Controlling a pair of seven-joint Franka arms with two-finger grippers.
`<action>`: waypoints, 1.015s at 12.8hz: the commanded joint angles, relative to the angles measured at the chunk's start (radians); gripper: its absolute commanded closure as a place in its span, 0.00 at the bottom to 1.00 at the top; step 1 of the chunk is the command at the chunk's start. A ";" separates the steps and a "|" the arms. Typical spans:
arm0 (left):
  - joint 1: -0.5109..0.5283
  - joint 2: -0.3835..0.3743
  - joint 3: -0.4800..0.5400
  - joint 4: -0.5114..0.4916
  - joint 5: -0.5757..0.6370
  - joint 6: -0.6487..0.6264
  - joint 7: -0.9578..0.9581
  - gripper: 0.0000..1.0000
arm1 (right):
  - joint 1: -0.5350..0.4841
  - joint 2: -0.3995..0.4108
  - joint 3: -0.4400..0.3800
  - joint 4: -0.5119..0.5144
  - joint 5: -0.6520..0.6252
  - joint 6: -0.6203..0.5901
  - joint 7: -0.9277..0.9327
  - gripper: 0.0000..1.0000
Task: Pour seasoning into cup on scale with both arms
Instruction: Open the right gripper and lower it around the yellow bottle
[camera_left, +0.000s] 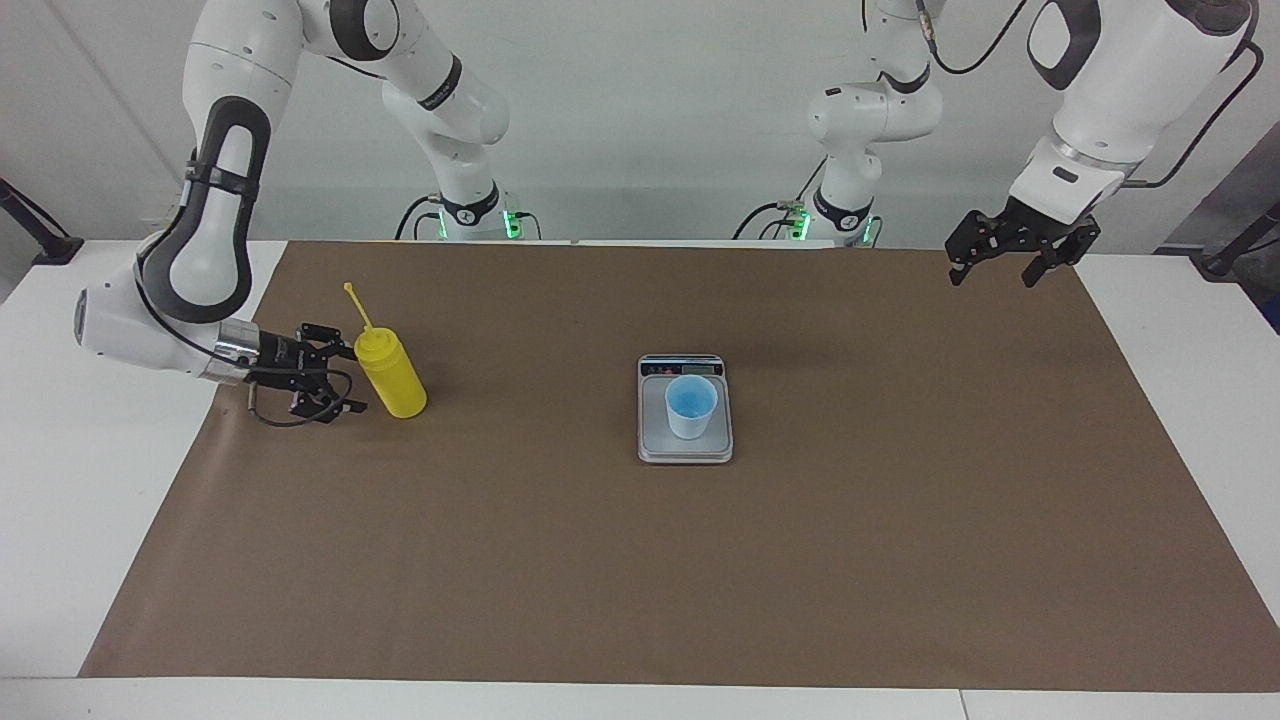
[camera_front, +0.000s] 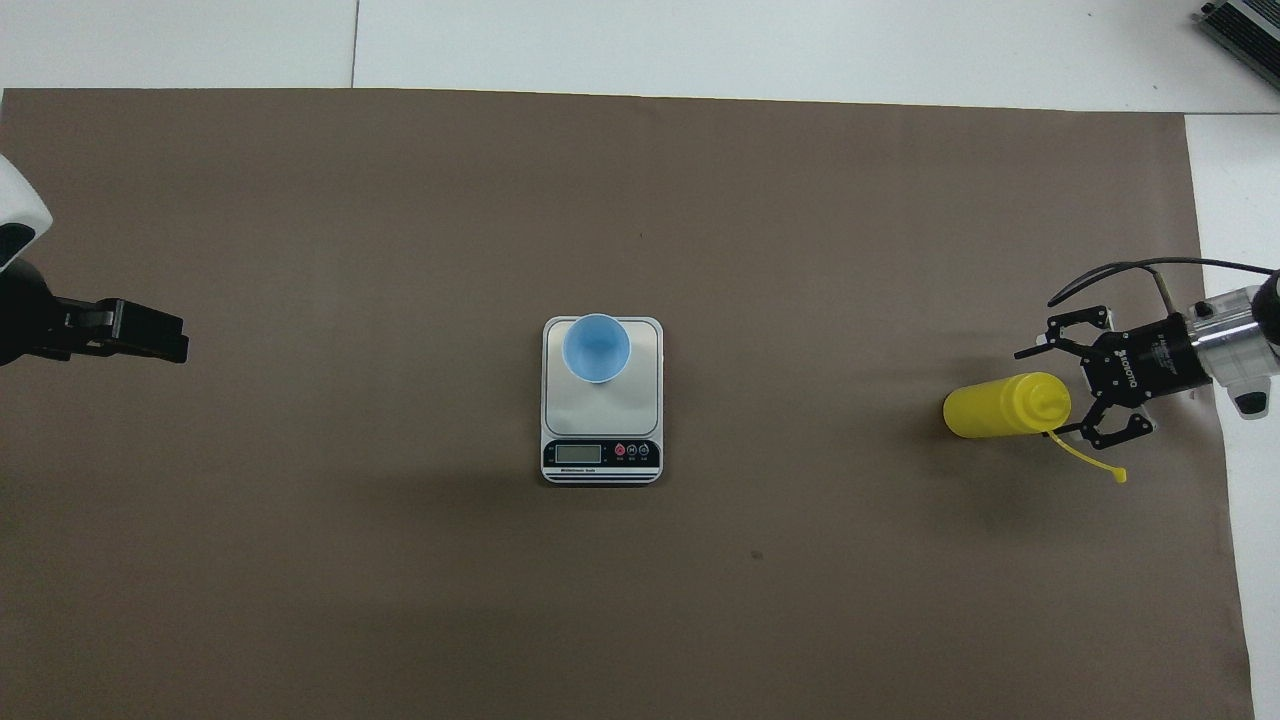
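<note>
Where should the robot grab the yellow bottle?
Probably around the round middle of the yellow bottle, coming in level from the right arm's end of the table. It stands upright, its sides are straight, and the open right gripper already waits beside it there.

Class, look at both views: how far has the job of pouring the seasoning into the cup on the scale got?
Done: the cup stands on the scale, and its inside shows only blue.
In hand: the right gripper is open beside the upright yellow bottle, not yet closed on it.
Left: gripping, carrying and pouring. The left gripper waits in the air over the left arm's end of the table.
</note>
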 joint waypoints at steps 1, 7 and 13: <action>0.007 -0.034 -0.005 -0.044 0.005 0.030 0.003 0.00 | -0.011 -0.035 0.008 -0.076 0.055 0.003 -0.021 0.00; 0.008 -0.036 -0.005 -0.049 0.005 0.025 0.006 0.00 | -0.006 -0.048 0.009 -0.101 0.101 -0.005 -0.012 0.00; 0.004 -0.031 -0.004 -0.037 0.013 0.018 0.015 0.00 | -0.015 -0.054 0.008 -0.101 0.158 -0.028 -0.012 0.73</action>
